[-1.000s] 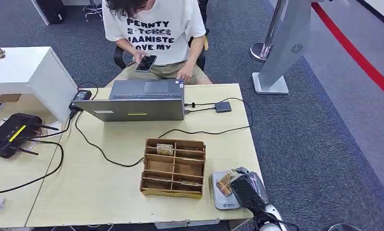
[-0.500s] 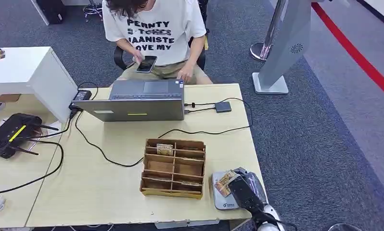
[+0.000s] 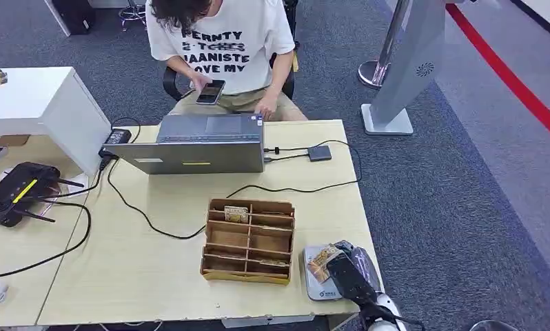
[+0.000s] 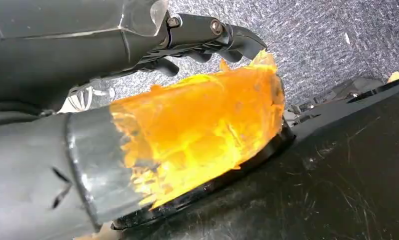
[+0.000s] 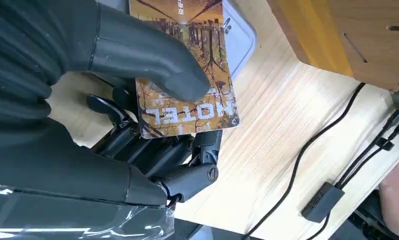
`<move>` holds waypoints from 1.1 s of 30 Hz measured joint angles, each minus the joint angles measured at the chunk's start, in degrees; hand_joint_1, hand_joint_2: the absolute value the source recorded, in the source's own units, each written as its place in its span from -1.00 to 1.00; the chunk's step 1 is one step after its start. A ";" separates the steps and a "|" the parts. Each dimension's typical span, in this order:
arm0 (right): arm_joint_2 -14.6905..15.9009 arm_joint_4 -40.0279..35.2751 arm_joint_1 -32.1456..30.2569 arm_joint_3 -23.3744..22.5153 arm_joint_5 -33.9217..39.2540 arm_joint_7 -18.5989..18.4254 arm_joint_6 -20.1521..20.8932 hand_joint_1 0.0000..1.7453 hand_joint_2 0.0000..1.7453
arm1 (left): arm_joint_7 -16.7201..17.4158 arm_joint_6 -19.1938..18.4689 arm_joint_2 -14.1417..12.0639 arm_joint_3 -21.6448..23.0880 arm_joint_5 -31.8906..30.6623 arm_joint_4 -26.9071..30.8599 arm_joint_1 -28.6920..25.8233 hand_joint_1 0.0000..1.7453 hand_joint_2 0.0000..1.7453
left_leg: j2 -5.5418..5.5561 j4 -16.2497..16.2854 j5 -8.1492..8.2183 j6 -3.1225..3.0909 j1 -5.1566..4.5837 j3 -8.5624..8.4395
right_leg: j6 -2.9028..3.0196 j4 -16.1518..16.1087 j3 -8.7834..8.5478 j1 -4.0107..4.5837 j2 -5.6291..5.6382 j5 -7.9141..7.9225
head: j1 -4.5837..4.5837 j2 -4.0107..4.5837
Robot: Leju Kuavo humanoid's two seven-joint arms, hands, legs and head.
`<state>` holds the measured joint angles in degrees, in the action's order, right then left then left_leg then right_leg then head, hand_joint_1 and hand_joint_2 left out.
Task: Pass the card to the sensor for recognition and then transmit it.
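My right hand (image 3: pixel 353 274) is at the table's front right corner and pinches a brown-and-orange motel card (image 3: pixel 322 263) between thumb and fingers. The card hangs over the grey sensor pad (image 3: pixel 320 290), tilted. In the right wrist view the thumb (image 5: pixel 152 62) presses on the card (image 5: pixel 197 112), which reads MOTEL, with the sensor pad (image 5: pixel 243 35) just behind it. In the left wrist view my left hand (image 4: pixel 187 75) hangs beside the body over grey carpet. Its thumb is wrapped in orange, its dark fingers (image 4: pixel 217 32) are stretched out, and it holds nothing.
A wooden slotted card organizer (image 3: pixel 249 241) stands just left of the sensor, with a card in a back slot. Farther back lie a laptop (image 3: pixel 200 148), black cables and a small hub (image 3: pixel 320 152). A person (image 3: pixel 220 41) sits behind the table holding a phone. A black router (image 3: pixel 16 191) lies at left.
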<state>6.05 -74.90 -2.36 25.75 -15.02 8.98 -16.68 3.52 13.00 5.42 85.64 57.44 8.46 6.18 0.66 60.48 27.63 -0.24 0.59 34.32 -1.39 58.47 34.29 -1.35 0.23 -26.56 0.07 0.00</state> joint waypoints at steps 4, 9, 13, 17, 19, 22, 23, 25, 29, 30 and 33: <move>-0.04 0.00 -0.02 0.00 0.02 0.00 -0.07 1.00 1.00 | 0.00 0.00 0.00 0.00 0.00 0.00 0.00 -1.00 -1.00 | 0.00 0.00 0.00 0.00 0.00 0.00 | 0.00 0.00 0.00 0.00 0.00 0.00 | 0.00 0.00; -0.11 0.00 -0.04 0.02 0.02 0.00 -0.11 1.00 1.00 | 0.00 0.04 0.00 0.00 0.00 0.00 0.00 -1.00 -1.00 | 0.00 0.00 0.00 0.00 0.00 0.00 | 0.00 0.00 0.00 0.00 0.00 0.00 | -0.02 0.00; -0.13 0.00 -0.05 0.02 0.04 0.00 -0.13 1.00 1.00 | 0.00 0.04 0.00 0.00 0.00 0.00 0.00 -1.00 -1.00 | 0.00 0.00 0.00 0.00 0.00 0.00 | 0.00 0.00 0.00 0.00 0.00 0.00 | 0.00 0.00; -0.15 0.00 -0.05 0.02 0.04 0.00 -0.15 1.00 1.00 | 0.00 0.11 0.00 0.00 0.00 0.00 0.00 -1.00 -1.00 | 0.00 0.00 0.00 0.00 0.00 0.00 | 0.00 0.00 0.00 0.00 0.00 0.00 | 0.00 0.00; -0.15 0.00 -0.05 0.02 0.04 0.00 -0.17 1.00 1.00 | 0.00 0.11 0.00 0.00 0.00 0.00 0.00 -1.00 -1.00 | 0.00 0.00 0.00 0.00 0.00 0.00 | 0.00 0.00 0.00 0.00 0.00 0.00 | -0.02 0.00; -0.15 0.00 -0.05 0.04 0.04 0.00 -0.17 1.00 1.00 | 0.00 0.09 0.00 0.00 0.00 0.00 0.00 -1.00 -1.00 | 0.00 0.00 0.00 0.00 0.00 0.00 | 0.00 0.00 0.00 0.00 0.00 0.00 | 0.00 0.00; -0.15 0.00 -0.05 0.04 0.04 0.00 -0.22 1.00 1.00 | 0.00 0.09 0.00 0.00 0.00 0.00 0.00 -1.00 -1.00 | 0.00 0.00 0.00 0.00 0.00 0.00 | 0.00 0.00 0.00 0.00 0.00 0.00 | -0.02 0.00; -0.15 0.00 -0.05 0.09 0.04 0.05 -0.44 1.00 1.00 | 0.00 0.11 0.00 0.00 0.00 0.00 0.00 -1.00 -1.00 | 0.00 0.00 0.00 0.00 0.00 0.00 | 0.00 0.00 0.00 0.00 0.00 0.00 | 0.00 0.00; -0.20 -0.35 -0.11 0.11 -0.06 0.74 -1.35 1.00 1.00 | -0.02 0.11 0.00 0.00 0.02 0.00 0.00 -1.00 -1.00 | 0.00 0.00 0.00 0.00 0.00 0.00 | 0.00 0.00 0.00 0.00 0.00 0.00 | 0.00 0.00; -0.22 -0.72 -0.13 0.11 -0.24 1.16 -1.75 1.00 1.00 | -0.04 0.11 0.00 0.00 0.06 0.00 0.00 -1.00 -1.00 | 0.00 0.00 0.00 0.00 0.00 0.00 | 0.00 0.00 0.00 0.00 0.00 0.00 | -0.02 0.00; -0.26 -2.18 -0.45 0.13 -0.94 1.97 -2.90 1.00 1.00 | -0.22 0.15 0.00 0.00 0.22 0.00 -0.01 -1.00 -1.00 | 0.00 0.00 0.00 0.00 0.00 0.01 | 0.00 0.00 0.00 0.00 0.00 0.00 | 0.00 0.00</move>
<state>5.79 -77.08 -2.81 25.88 -15.95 10.95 -19.58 3.30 13.16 5.42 85.64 57.66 8.46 6.17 0.66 60.48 27.63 -0.24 0.59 34.32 -1.39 58.47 34.29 -1.35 0.23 -26.56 0.07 0.00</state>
